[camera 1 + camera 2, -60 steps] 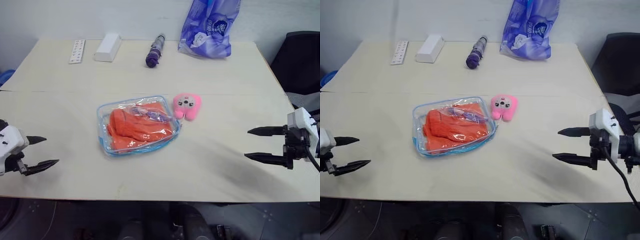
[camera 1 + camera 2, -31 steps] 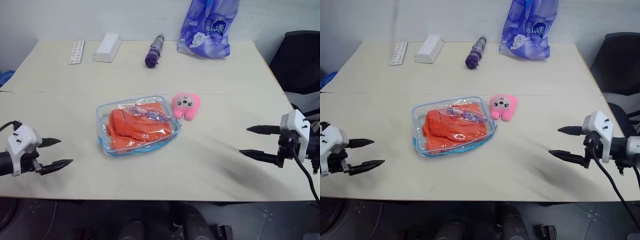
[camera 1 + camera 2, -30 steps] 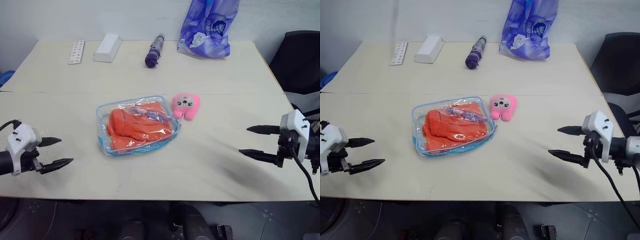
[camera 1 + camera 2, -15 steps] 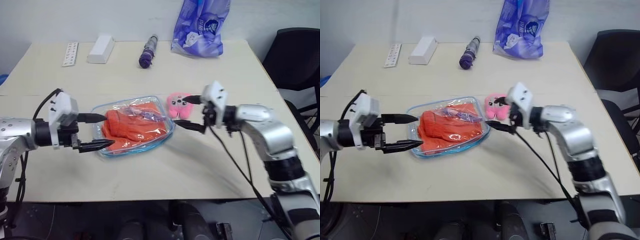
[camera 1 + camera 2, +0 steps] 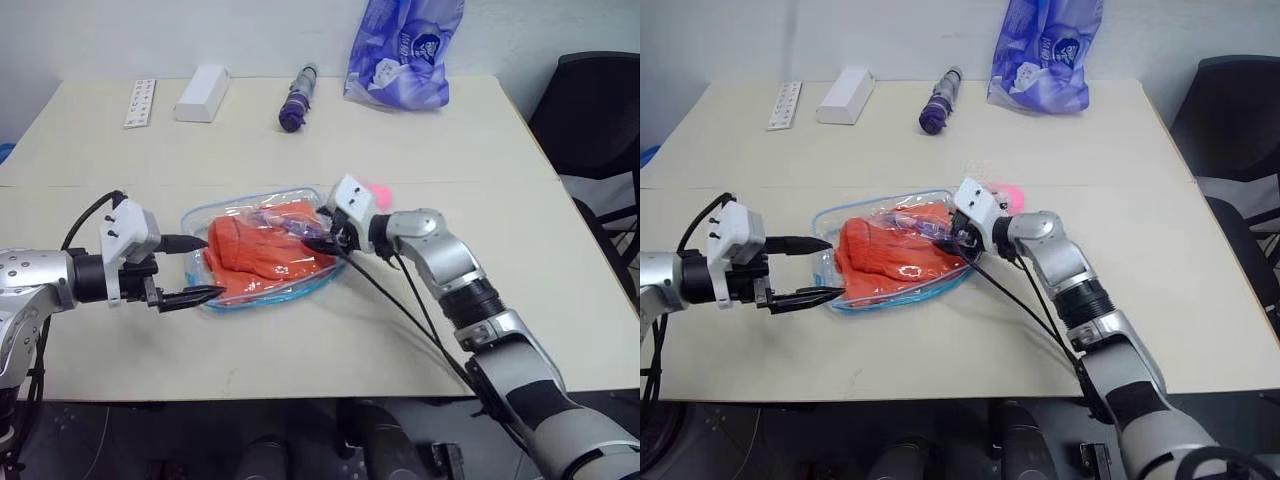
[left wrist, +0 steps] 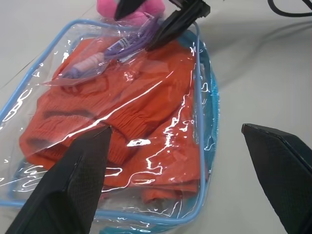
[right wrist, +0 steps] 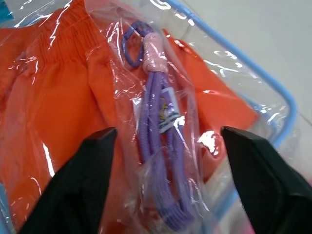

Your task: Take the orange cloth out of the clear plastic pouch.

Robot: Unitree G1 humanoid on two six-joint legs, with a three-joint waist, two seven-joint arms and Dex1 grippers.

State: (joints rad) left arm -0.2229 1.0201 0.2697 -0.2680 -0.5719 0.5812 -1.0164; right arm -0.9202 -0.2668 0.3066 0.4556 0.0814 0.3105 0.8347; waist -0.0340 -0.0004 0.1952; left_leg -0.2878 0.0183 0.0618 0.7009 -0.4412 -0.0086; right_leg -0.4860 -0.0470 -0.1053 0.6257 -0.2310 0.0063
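1. Right gripper (image 5: pixel 954 236) is at the 3 o'clock end of the clear plastic pouch (image 5: pixel 830 262), with its black fingers (image 7: pixel 92 175) apart on both sides of a small purple cord in its own clear wrapper (image 7: pixel 158 141). The fingers stand against the plastic, but I cannot tell if they already pinch anything.
2. Left gripper (image 5: pixel 195 268) is at the 9 o'clock end of the pouch with its two fingers spread wide, one over the edge and one just beside it, and it holds nothing.
3. Orange cloth (image 5: pixel 255 252) is inside the pouch, folded, under the shiny plastic, and the pouch lies flat in the middle of the table (image 5: pixel 300 330).
4. Pink plush toy (image 5: pixel 378 188) is at 2 o'clock from the pouch, mostly hidden behind the right gripper.
5. At 12 o'clock, near the far edge, stand a purple-blue printed plastic bag (image 5: pixel 405 52), a dark purple folded umbrella (image 5: pixel 294 100), a white box (image 5: pixel 201 80) and a white strip (image 5: pixel 140 89). The print on the bag is too small to read.
6. Compared with one second ago, both grippers have come from the table's side edges in to the pouch, and the right one has narrowed a little.
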